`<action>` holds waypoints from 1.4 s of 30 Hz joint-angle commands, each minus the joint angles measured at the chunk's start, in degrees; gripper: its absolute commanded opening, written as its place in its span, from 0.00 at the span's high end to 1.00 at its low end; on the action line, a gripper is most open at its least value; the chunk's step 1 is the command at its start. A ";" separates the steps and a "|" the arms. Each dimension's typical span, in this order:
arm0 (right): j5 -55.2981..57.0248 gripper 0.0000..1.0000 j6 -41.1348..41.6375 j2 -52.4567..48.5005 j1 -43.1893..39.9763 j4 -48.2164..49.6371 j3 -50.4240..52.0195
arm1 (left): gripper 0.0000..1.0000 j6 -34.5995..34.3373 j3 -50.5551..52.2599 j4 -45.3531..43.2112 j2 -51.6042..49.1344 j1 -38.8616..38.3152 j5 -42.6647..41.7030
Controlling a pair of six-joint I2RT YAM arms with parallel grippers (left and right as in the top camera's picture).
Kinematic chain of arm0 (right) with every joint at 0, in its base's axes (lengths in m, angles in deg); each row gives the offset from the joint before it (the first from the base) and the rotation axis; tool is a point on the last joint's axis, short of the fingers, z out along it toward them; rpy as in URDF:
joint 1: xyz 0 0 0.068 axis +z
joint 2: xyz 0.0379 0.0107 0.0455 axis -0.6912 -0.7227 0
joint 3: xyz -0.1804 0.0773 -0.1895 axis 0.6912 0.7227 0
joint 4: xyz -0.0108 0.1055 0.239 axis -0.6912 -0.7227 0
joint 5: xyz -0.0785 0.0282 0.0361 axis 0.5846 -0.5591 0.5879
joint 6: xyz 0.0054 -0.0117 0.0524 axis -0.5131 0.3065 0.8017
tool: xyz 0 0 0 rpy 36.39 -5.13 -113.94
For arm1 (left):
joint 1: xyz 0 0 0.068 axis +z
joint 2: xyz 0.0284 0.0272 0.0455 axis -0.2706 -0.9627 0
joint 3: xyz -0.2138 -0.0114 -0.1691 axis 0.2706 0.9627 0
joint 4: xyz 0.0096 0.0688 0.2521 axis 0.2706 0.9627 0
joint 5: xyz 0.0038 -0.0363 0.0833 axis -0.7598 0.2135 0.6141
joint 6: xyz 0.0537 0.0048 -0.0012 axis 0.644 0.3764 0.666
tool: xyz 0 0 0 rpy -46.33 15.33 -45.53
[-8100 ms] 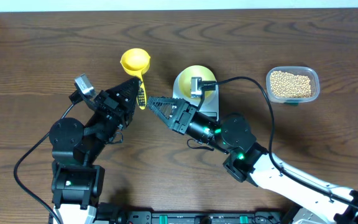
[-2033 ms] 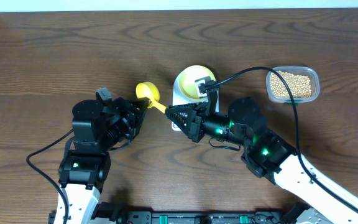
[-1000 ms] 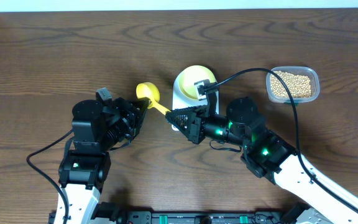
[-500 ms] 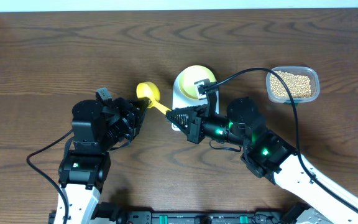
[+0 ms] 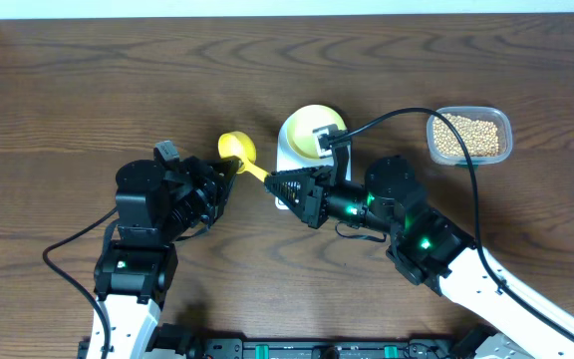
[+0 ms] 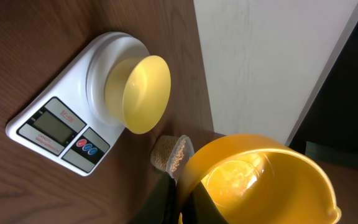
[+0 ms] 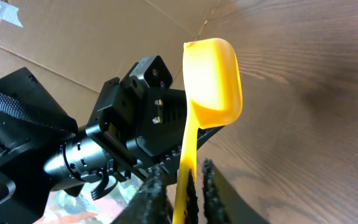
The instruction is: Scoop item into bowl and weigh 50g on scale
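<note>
Beans fill the clear tub at the far right of the table, well apart from both my hands. Nearer the middle, the pale yellow bowl sits on the round platform of the white scale, whose display and coloured buttons face the near edge in my left wrist view. Just left of the scale is the bright yellow scoop, its cup toward the far side and its handle slanting down to the right. My left fingers are closed tight on the scoop where the handle joins the cup. From that wrist the cup looms large and close, open side toward the camera. My right fingers reach in from the other side and straddle the free end of the handle, one finger close on each side. Whether they actually press on it I cannot tell.
</note>
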 commanded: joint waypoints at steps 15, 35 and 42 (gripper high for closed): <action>0.70 0.99 -0.85 0.61 0.39 0.48 -0.72 | 0.84 -0.13 -0.04 -0.24 -0.09 -0.07 -0.35; 9.64 0.99 -0.13 0.70 -8.83 -0.26 -0.72 | 0.05 10.32 -0.07 -2.12 -0.09 -0.07 -5.20; 9.29 0.99 -0.74 6.01 -16.76 -8.50 -0.74 | 0.05 29.51 -0.11 -3.50 0.15 -0.07 -13.44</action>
